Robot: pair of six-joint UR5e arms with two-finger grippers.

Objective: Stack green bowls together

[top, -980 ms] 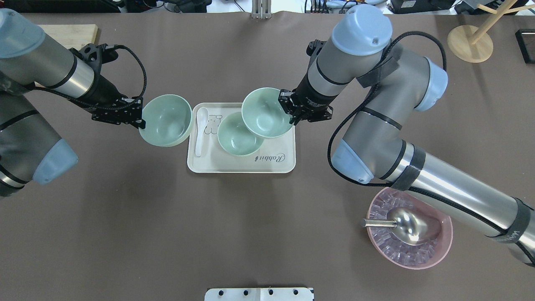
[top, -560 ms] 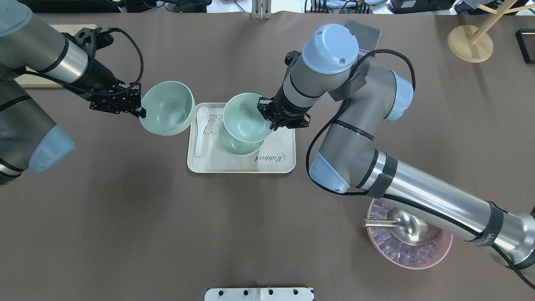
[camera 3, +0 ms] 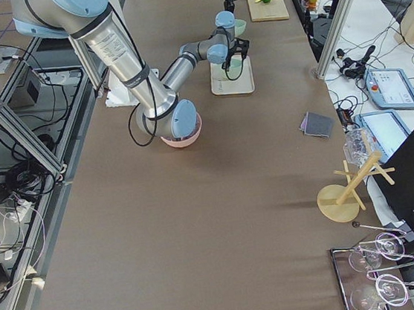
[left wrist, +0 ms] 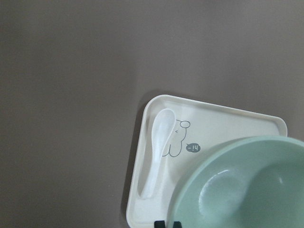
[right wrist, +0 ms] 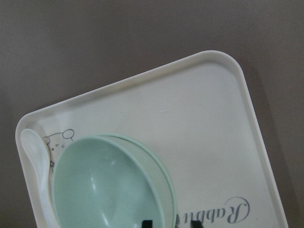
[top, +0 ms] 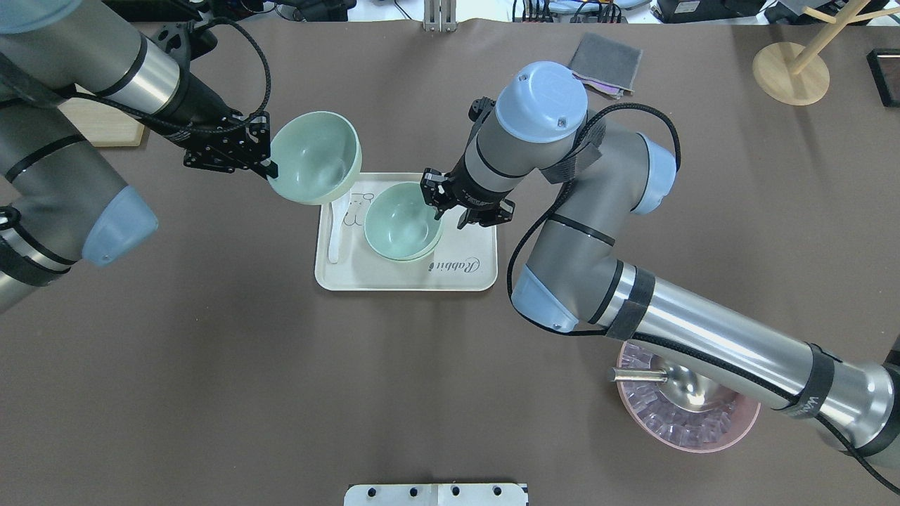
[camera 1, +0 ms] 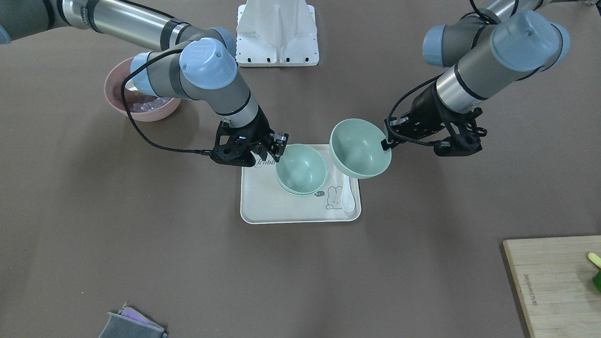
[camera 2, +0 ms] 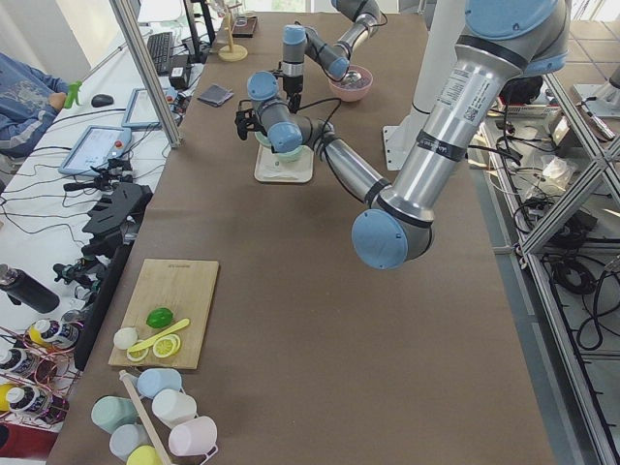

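Tray (top: 394, 279): a white tray with a rabbit drawing, flat on the brown table; all places below are given from it.
Nested bowls (top: 399, 221): two green bowls, one sitting inside the other, stand upright near the middle of the tray. In the right wrist view the double rim is clear.
Third green bowl (top: 316, 158): it is in the air, above the tray's edge on the robot's left side, and touches neither the tray nor the nested bowls.
Left gripper (top: 271, 168): it is outside the tray on the left, with the fingers clenched on the rim of the third green bowl.
Right gripper (top: 434, 201): it is over the tray, at the right side of the nested bowls. The fingers are spread, one inside the rim and one outside, and the rim stands free between them: released.
Spoon (left wrist: 156, 151): white, it lies on the tray along its left edge, just beside the nested bowls.
Pink bowl (top: 703, 437): it holds ice cubes and a metal scoop (top: 636, 376), well apart from the tray on the robot's right.
Grey cloth (top: 605, 62): it is on the table beyond the tray's far right corner.
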